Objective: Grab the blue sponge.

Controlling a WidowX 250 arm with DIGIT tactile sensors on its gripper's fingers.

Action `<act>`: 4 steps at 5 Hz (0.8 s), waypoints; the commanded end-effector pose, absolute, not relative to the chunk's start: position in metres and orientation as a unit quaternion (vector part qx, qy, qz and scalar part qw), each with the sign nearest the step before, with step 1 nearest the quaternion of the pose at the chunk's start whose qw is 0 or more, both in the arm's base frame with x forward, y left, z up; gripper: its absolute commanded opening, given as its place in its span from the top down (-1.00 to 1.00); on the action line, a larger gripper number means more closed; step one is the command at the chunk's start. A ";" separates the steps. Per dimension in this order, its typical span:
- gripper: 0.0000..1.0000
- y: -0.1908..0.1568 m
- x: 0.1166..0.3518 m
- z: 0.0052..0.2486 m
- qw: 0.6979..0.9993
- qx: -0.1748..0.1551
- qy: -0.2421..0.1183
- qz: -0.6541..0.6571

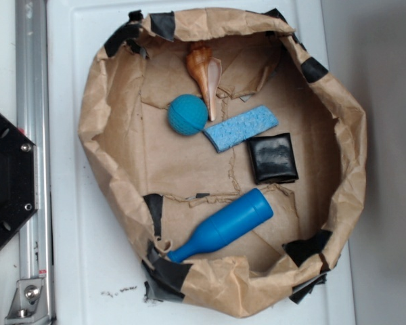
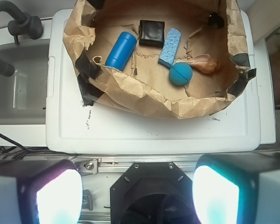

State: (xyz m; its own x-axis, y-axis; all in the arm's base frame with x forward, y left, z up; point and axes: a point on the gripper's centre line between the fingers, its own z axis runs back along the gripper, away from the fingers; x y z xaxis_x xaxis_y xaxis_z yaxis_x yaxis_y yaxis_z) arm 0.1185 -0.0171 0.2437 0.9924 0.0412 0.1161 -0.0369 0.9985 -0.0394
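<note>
The blue sponge (image 1: 241,127) is a flat light-blue porous block lying inside the brown paper bin (image 1: 105,145), between the teal ball (image 1: 187,114) and the black square pouch (image 1: 273,158). In the wrist view the blue sponge (image 2: 170,47) lies far ahead, next to the pouch (image 2: 152,32) and above the ball (image 2: 180,73). My gripper (image 2: 137,193) is open and empty, its two bright fingers (image 2: 58,196) wide apart, high above the robot base and well short of the bin. The gripper does not show in the exterior view.
A smooth blue bottle-shaped pin (image 1: 224,226) lies near the bin's front wall; it also shows in the wrist view (image 2: 121,50). An orange-brown conch shell (image 1: 204,74) lies by the ball. The bin stands on a white board (image 2: 149,128). The black robot base (image 1: 7,179) sits to the left.
</note>
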 end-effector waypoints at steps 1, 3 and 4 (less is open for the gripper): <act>-1.00 -0.017 0.119 0.244 0.998 -0.019 -0.059 0.020; -1.00 0.007 0.206 0.195 0.994 0.028 -0.101 0.001; -1.00 0.017 0.251 0.145 0.991 0.116 -0.073 -0.013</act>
State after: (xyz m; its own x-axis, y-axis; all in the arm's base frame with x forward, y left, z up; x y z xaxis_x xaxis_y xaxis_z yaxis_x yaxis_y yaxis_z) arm 0.2481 0.0175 0.1313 0.9960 -0.0240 0.0859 0.0051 0.9770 0.2134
